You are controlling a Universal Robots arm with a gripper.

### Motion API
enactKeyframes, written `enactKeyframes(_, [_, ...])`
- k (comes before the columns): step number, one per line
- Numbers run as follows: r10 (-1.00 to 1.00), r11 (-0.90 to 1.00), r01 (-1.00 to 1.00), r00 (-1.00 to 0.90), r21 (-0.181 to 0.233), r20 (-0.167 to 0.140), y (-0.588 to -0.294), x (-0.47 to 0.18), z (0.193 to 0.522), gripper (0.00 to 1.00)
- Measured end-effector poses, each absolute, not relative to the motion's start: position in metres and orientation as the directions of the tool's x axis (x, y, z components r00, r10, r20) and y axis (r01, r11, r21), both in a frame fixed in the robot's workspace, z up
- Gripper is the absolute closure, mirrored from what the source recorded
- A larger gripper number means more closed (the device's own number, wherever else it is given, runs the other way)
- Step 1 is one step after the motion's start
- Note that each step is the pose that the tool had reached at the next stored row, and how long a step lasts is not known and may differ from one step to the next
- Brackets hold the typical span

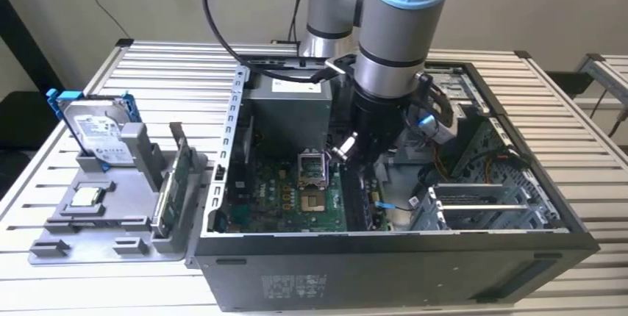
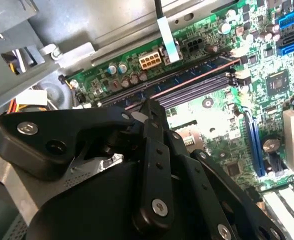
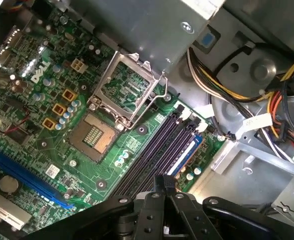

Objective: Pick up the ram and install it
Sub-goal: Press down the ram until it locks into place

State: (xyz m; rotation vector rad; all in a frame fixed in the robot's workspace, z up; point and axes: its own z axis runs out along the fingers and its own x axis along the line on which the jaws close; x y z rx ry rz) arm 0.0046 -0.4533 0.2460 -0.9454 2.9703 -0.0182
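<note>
1. RAM stick [image 2: 197, 75] sits inside the largest thing in the scene, the open computer case [image 1: 393, 264]. In the second wrist view it is a thin dark strip with a reddish edge, standing on edge along the row of memory slots [image 3: 152, 155].
2. In the exterior view, the arm [image 1: 393, 51] reaches straight down into the case, over the side of the board towards the exterior view's right.
3. The green motherboard [image 1: 284, 206] covers the floor of the case only on the exterior view's left.
4. A grey fixture tray [image 1: 88, 235] stands outside the case, on the exterior view's left.
5. A hard drive [image 1: 98, 136] in a blue frame stands upright at the far end of the tray. Its silver label is too small to read.
6. A green circuit card [image 1: 167, 206] stands on edge in the tray, at the side nearest the case.
7. The claw [image 2: 151, 106] is clenched. Both wrist views show its black fingers drawn together to a narrow tip on the upper edge of the RAM stick, directly above the slots. I cannot tell whether the stick is fully seated.
8. The processor socket [image 3: 94, 135] lies beside the slots with its metal frame hinged up.
9. A pale ribbon tag [image 2: 168, 37] hangs over the board edge. No print on it is legible.
</note>
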Motion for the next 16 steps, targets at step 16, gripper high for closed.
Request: enactKeyframes(16, [-0.622, 0.783, -0.622, -0.783, -0.004, -0.019, -0.4551, 0.0082, 0.251, 0.89])
